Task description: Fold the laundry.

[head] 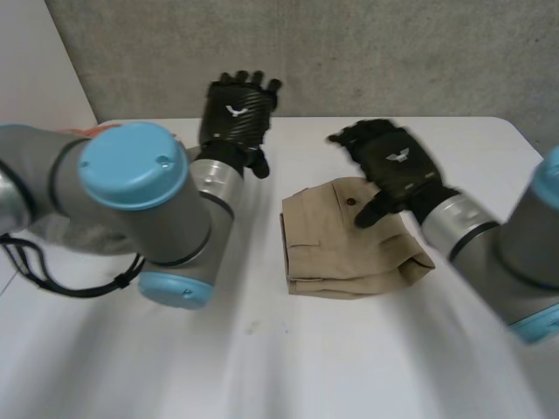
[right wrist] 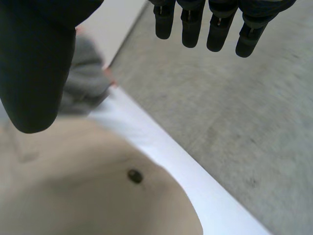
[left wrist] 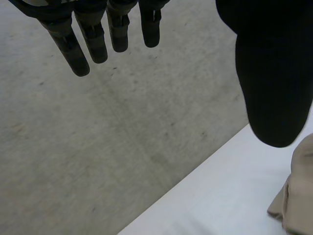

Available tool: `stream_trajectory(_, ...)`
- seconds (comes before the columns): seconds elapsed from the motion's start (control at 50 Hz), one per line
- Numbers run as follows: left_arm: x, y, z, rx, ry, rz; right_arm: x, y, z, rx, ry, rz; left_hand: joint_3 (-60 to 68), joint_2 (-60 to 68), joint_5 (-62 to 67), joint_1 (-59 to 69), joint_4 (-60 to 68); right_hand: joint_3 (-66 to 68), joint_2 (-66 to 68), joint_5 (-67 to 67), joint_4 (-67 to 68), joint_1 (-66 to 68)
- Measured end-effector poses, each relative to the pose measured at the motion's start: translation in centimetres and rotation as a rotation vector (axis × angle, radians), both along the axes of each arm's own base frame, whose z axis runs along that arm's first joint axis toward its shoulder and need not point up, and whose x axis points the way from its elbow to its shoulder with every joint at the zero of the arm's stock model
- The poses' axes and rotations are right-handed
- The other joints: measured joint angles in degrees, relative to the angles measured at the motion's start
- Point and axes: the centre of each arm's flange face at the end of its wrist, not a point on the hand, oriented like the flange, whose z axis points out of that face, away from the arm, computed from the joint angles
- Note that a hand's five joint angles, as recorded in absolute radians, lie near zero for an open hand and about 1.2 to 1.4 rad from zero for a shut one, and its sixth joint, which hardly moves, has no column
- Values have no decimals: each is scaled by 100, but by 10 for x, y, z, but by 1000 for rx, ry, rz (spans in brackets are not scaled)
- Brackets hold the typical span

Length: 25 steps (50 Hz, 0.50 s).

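A folded tan garment (head: 345,240) with a dark button (head: 350,202) lies on the white table (head: 262,367), right of centre. My right hand (head: 395,166) hovers over its far right part, fingers straight and spread, holding nothing. The right wrist view has the tan garment (right wrist: 88,186) and its button (right wrist: 135,176) under the palm, the fingers (right wrist: 190,24) straight. Raised near the table's far edge, my left hand (head: 234,113) is open and empty. In the left wrist view its fingers (left wrist: 93,39) hang straight, and an edge of the tan garment (left wrist: 301,196) lies beside the thumb.
A grey cloth (right wrist: 85,78) with an orange bit lies at the table's far left, behind my left arm (head: 131,201). A grey textured wall (head: 349,52) rises behind the table's far edge.
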Motion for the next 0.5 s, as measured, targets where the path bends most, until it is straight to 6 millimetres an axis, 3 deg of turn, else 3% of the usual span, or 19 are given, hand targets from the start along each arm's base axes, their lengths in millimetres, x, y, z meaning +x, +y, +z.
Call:
stream_trajectory(0.02,0,0,0,0,0,0,0,0,0,0,0,0,0,0,0,0,0,0,0,0,0,0)
stream_trajectory(0.08,-23,2,-10,11,-16,-99,-32,-24,11,136,-102,-106,0,0,0,0,0,0,0,0,0,0)
stream_trajectory(0.18,-49,10,-36,87,-73,-214,-53,-51,-2,285,-81,-186,0,0,0,0,0,0,0,0,0,0)
stream_trajectory(0.32,-65,16,-84,266,-205,-247,-52,-78,-42,442,56,-187,0,0,0,0,0,0,0,-1,0,0)
stream_trajectory(0.5,-59,14,-120,421,-333,-198,-48,-93,-80,468,188,-161,0,0,0,0,0,0,0,-1,0,-51)
